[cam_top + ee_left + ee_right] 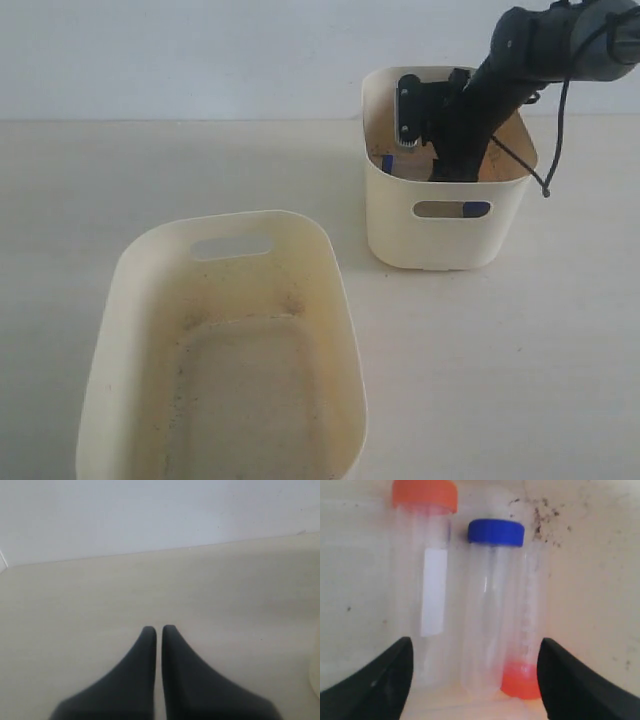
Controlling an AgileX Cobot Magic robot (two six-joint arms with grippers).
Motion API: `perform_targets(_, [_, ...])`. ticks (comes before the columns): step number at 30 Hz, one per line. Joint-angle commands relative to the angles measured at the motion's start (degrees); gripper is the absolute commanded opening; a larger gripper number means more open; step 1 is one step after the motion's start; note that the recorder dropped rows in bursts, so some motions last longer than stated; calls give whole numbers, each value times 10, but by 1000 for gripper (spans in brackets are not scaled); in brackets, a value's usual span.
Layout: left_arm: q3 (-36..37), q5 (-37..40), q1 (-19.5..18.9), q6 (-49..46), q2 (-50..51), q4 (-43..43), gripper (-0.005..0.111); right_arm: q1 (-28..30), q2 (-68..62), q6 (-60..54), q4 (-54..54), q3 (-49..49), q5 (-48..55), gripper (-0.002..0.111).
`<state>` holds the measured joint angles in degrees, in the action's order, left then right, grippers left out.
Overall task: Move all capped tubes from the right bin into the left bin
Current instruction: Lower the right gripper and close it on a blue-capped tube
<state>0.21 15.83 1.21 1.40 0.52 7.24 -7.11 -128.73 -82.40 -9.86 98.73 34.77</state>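
Three tubes (427,590) lie together in the right bin (445,245) by the far edge of the bench (560,340), so the right gripper (475,650) hangs spread about the blue-capped tube (487,630); the left gripper (159,630) idles closed, empty.

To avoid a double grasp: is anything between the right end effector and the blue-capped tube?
Nothing covers the blue-capped tube, but an orange-capped tube and a second orange-capped tube flank it, both between the fingers of the open right end effector.
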Motion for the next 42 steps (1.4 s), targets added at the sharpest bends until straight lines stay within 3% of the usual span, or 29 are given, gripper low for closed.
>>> perform_targets(1, [-2, -8, -1, 7, 0, -6, 4, -14, -14, -6, -4, -1, -45, 51])
perform_targets(3, [-2, -8, -1, 7, 0, -6, 4, -19, -24, -6, -4, -1, -64, 45])
perform_targets(9, [-2, -8, -1, 7, 0, -6, 4, -20, -45, -6, -4, -1, -107, 55])
perform_targets(16, [-2, -8, -1, 7, 0, -6, 4, -20, -60, -4, -4, -1, -110, 55])
perform_targets(19, [-2, -8, -1, 7, 0, -6, 4, -20, -65, -4, -4, -1, -112, 43])
perform_targets(23, [-2, -8, -1, 7, 0, -6, 4, -20, -66, 0, -4, -1, -110, 3])
perform_targets(24, [-2, -8, -1, 7, 0, -6, 4, -20, -66, 8, -4, -1, -114, 0])
perform_targets(32, [-2, -8, -1, 7, 0, -6, 4, -20, -24, 70, -2, -1, -112, 0])
perform_targets(42, [-2, -8, -1, 7, 0, -6, 4, -20, 60, 125, -8, -1, 8, 0])
